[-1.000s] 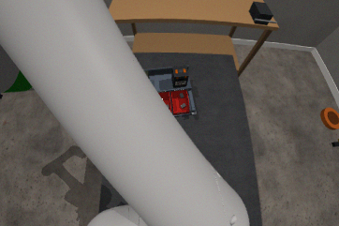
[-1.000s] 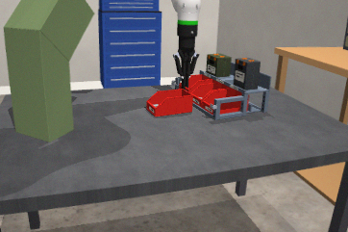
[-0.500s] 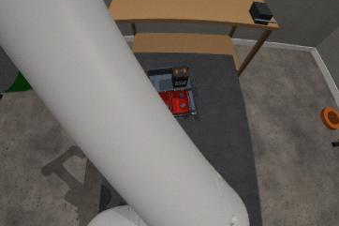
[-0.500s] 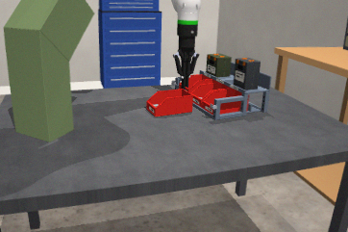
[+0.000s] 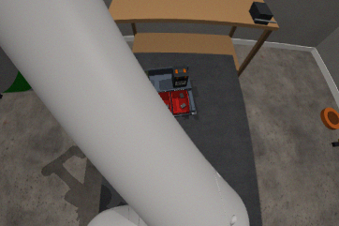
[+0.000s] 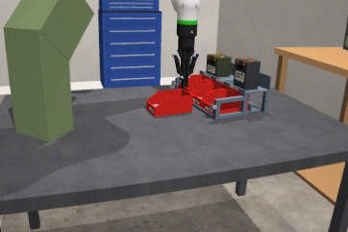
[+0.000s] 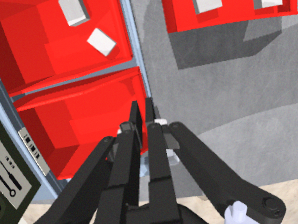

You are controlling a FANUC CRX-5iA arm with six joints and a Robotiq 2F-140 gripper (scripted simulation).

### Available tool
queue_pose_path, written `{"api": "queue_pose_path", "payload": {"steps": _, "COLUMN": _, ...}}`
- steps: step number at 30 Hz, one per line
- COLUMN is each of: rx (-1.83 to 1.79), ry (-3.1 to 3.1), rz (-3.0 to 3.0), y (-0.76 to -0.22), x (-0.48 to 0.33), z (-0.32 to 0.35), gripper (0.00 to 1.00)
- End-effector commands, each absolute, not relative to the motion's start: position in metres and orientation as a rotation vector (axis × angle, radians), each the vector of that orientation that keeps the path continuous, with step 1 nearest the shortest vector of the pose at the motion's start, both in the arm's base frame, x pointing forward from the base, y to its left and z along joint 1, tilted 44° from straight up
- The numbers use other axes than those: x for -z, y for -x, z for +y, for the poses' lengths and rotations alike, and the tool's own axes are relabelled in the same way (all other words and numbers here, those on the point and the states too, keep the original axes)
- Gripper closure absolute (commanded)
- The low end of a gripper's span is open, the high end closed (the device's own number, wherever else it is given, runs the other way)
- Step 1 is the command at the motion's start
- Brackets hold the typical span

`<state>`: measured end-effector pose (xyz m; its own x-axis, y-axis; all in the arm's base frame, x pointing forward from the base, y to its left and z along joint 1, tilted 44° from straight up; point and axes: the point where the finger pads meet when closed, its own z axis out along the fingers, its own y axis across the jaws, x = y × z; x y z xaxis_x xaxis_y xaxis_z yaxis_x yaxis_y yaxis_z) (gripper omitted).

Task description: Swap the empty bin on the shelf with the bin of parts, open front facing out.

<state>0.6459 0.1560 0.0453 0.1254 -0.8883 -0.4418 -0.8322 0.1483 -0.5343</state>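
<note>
The empty red bin (image 7: 80, 129) sits in the small grey shelf (image 6: 236, 100), next to a shelf bin holding two white parts (image 7: 60, 23). It also shows as the left shelf bin in the exterior view (image 6: 201, 87). The red bin with parts (image 6: 170, 102) stands on the table just beside the shelf. My gripper (image 7: 143, 108) points straight down at the empty bin's front edge, next to the shelf's grey frame. Its fingers are almost closed, astride the bin's thin wall. In the top view my own arm hides the gripper.
Two dark boxes (image 6: 218, 64) (image 6: 246, 72) stand on the shelf's top board. A tall green block (image 6: 43, 62) is on the table's left. A blue drawer cabinet (image 6: 130, 35) is behind, and a wooden table (image 5: 187, 4) is beyond the far edge.
</note>
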Motion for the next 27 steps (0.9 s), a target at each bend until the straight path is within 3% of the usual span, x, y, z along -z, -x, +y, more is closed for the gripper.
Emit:
{"api": "queue_pose_path", "payload": {"steps": 1, "rx": 0.098, "ry": 1.669, "rz": 1.692, "y": -0.645, "x": -0.045, "z": 0.156, "gripper": 0.90}}
{"api": "queue_pose_path", "payload": {"steps": 27, "rx": 0.098, "ry": 1.669, "rz": 1.692, "y": -0.608, "x": -0.021, "z": 0.163, "gripper": 0.90}}
